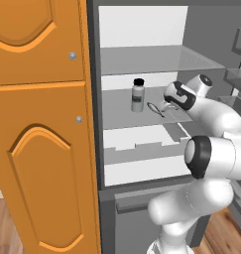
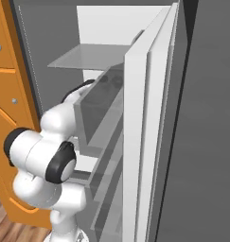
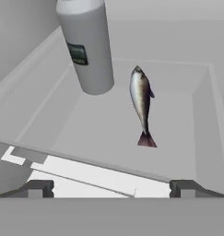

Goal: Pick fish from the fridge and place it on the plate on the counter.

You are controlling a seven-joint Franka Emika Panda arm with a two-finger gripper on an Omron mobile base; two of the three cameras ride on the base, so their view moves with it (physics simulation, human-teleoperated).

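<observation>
The fridge (image 1: 142, 30) stands open, its door (image 2: 149, 142) swung to the right. A slim silvery fish (image 3: 141, 99) with a reddish tail lies on a glass shelf (image 3: 104, 133), seen small in the left base view as the fish (image 1: 155, 109). My gripper (image 3: 111, 189) is open and hovers in front of the shelf's edge, short of the fish, with its fingers (image 3: 37, 188) wide apart. In the left base view the hand (image 1: 177, 95) reaches into the fridge just right of the fish. The plate and the counter are out of view.
A grey bottle (image 1: 137, 95) with a black cap stands on the same shelf, left of the fish; its body (image 3: 85, 44) rises beside the fish in the hand view. Orange cabinet doors (image 1: 40, 129) flank the fridge on the left. White drawers (image 1: 142, 139) sit below the shelf.
</observation>
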